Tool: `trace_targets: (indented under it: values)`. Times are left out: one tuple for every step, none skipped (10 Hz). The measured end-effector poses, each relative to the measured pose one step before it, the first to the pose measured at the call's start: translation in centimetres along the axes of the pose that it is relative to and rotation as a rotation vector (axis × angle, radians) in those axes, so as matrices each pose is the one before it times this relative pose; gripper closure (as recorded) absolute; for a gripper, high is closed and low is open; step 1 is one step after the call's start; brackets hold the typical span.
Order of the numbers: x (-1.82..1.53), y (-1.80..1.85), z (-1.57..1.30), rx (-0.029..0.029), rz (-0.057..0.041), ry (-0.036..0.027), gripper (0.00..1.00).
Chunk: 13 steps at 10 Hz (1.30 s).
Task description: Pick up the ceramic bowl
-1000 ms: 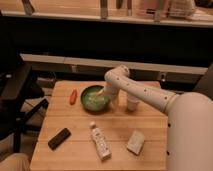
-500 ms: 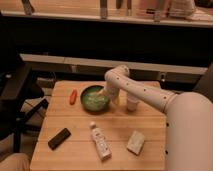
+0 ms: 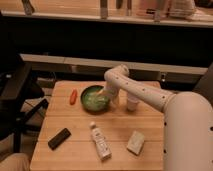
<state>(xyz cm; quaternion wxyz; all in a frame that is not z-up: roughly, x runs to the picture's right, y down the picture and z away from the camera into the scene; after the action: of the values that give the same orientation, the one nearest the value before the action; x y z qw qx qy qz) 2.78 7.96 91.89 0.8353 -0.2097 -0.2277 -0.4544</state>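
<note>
Green and speckled, the ceramic bowl (image 3: 91, 100) sits toward the far side of the wooden tabletop (image 3: 117, 132), with an orange item (image 3: 73, 96) to its left and a small white cup (image 3: 132, 103) to its right. For a good pick, I judge I should take the rim squarely, clamp firmly, then lift straight up without tipping, clear of the cup. My end effector (image 3: 103, 94) is down at the bowl's right rim, seemingly touching it. It is wide open; I cannot tell whether it holds the rim.
</note>
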Motion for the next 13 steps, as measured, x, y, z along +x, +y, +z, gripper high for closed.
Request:
trace_targets:
  values:
    - [0.090, -0.136, 0.024, 0.00088, -0.00482, -0.00029, 0.20]
    - [0.077, -0.029, 0.036, -0.00028, -0.00237, 0.00022, 0.20]
    - [0.088, -0.035, 0.006, -0.00031, -0.00352, 0.00056, 0.20]
    - [0.047, 0.050, 0.039, -0.00296, -0.00316, -0.00101, 0.20]
    - [0.050, -0.038, 0.055, -0.00114, -0.00350, -0.00078, 0.20]
    - [0.052, -0.080, -0.007, -0.00075, -0.00314, -0.00011, 0.20]
    - [0.022, -0.043, 0.078, -0.00367, -0.00509, -0.00189, 0.20]
    - [0.095, -0.028, 0.035, -0.00033, -0.00349, -0.00059, 0.20]
    - [0.086, 0.102, 0.067, -0.00417, -0.00326, -0.00253, 0.20]
    - [0.104, -0.047, 0.063, 0.00014, -0.00321, -0.00084, 0.20]
    - [0.087, -0.055, 0.030, -0.00032, -0.00305, 0.00034, 0.20]
    - [0.051, -0.029, 0.061, -0.00137, -0.00280, 0.00030, 0.20]
    - [0.090, -0.033, 0.034, -0.00043, -0.00296, 0.00003, 0.20]
